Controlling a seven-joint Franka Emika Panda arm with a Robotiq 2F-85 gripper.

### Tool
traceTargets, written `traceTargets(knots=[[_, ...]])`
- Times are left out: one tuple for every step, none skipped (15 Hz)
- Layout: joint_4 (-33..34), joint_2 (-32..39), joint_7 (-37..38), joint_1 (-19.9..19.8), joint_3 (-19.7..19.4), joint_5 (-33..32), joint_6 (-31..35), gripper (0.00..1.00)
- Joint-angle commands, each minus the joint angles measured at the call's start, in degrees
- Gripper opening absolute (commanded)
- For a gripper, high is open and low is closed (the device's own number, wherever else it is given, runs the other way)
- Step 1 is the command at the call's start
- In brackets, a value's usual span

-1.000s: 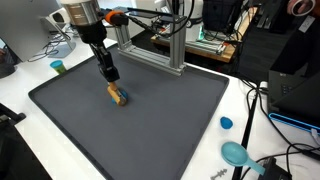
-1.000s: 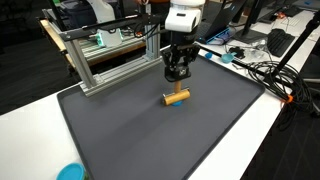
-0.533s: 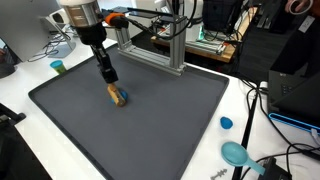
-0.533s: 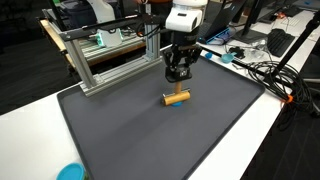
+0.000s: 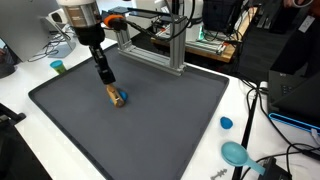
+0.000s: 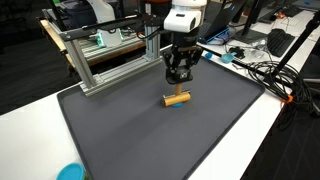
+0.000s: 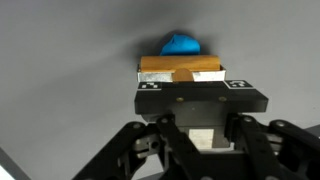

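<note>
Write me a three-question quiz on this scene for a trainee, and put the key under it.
1. True or false: the orange cylinder lies loose on the dark grey mat.
2. Where is the gripper in relation to that cylinder?
A. close above it
B. underneath the mat
C. out of every view
3. Fill in the missing word: the small blue cap lies off the mat, on the white ___.
Key: 1 false; 2 A; 3 table.
</note>
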Motion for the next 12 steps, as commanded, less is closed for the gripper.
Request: traceTargets(knots=[[-0.6,5.3,-0.3,0.4,-1.6,-3.1,7.0,0.22],[-0.6,5.3,-0.3,0.5,-1.6,-3.5,7.2,0.22],[-0.6,5.4,-0.1,0.8,-1.7,-4.1,7.7,0.22],[-0.7,5.4,-0.1,0.9,-1.8,-4.5,8.3,0.22],[-0.8,5.4,0.2,1.0,-1.8,-4.8,9.3,0.22],[-1.0,5.3,0.6,1.2,-1.9,-5.1,10.2,0.22],[-1.4,4.9,0.8,1.1,-1.9,-5.1,11.5,0.22],[-1.6,4.5,0.8,1.1,-1.9,-4.9,12.3,0.22],[-1.8,4.3,0.5,0.9,-1.8,-4.5,13.3,0.22],[-1.9,4.3,0.4,0.8,-1.8,-4.2,14.1,0.22],[-2.0,4.3,0.4,0.7,-1.8,-4.0,15.1,0.22],[-2.2,4.3,0.2,0.7,-1.9,-3.7,16.4,0.22]])
